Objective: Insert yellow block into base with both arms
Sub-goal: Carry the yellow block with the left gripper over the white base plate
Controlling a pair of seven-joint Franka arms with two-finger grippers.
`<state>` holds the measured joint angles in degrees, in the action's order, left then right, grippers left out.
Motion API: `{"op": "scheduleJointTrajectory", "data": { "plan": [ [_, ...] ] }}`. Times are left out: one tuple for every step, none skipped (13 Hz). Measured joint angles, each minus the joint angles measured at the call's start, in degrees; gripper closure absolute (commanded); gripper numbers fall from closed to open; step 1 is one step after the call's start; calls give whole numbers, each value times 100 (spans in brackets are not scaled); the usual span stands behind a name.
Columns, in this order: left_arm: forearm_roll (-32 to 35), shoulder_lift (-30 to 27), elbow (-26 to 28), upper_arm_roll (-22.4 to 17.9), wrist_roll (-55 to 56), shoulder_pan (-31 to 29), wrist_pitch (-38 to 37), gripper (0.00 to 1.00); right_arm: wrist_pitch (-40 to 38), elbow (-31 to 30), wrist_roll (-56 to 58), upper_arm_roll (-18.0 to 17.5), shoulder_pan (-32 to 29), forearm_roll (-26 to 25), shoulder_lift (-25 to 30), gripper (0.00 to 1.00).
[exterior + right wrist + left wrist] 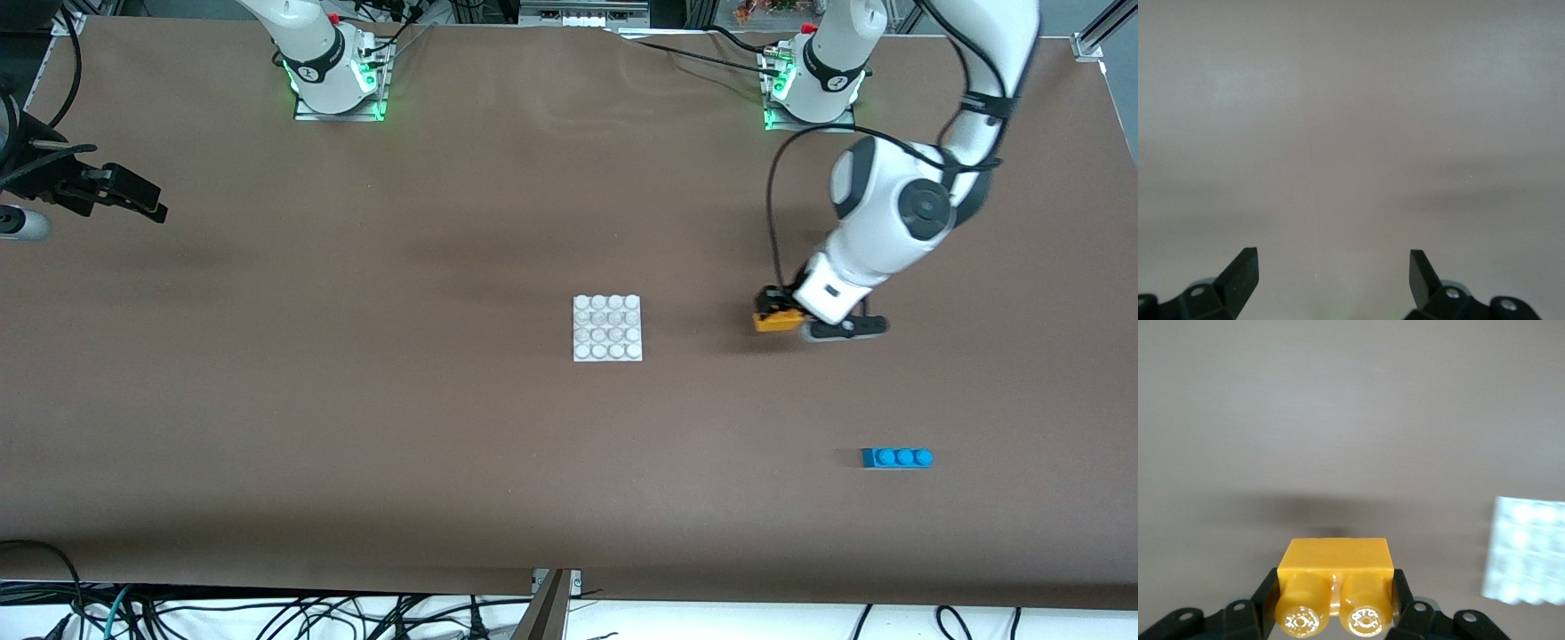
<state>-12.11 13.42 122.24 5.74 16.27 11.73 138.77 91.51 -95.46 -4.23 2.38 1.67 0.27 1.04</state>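
Now yellow block (1336, 568) betw. left claw (1335, 597) fingers, beside base (607, 327).

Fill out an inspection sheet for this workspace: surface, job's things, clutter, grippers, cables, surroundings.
Surface: brown table, flat.
Job's things: yellow block gripped toward the left arm's end; white studded base mid-table, bare, apart from the block.
Clutter: blue block, nearer the front camera than the yellow block.
Grippers: left gripper shut on the yellow block, above the table; right gripper open, holding nothing, waiting at the right arm's end.
Cables: black cable along the left arm; loose cables below the table's front edge.
Surroundings: metal frame parts beyond the table's back edge.
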Motion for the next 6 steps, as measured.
{"op": "scheduleJointTrajectory", "data": {
  "plan": [
    [-106, 10, -98, 14, 207, 240, 0, 100, 0, 0, 0, 0, 0, 0, 0, 0],
    [-157, 50, -230, 39, 501, 473, -3, 100, 0, 0, 0, 1, 0, 0, 0, 0],
    [-158, 133, -386, 70, 814, 684, -11, 100, 0, 0, 0, 0, 0, 0, 0, 0],
    [-158, 263, -572, 97, 1070, 886, -19, 100, 0, -1, 0, 1, -1, 0, 0, 0],
    [-158, 420, -772, 112, 1250, 1068, -35, 100, 0, -1, 0, 1, -1, 1, 0, 0],
    [-158, 613, -985, 117, 1388, 1243, -61, 100, 0, -2, 0, 0, -1, 1, 0, 0]
  ]
}}
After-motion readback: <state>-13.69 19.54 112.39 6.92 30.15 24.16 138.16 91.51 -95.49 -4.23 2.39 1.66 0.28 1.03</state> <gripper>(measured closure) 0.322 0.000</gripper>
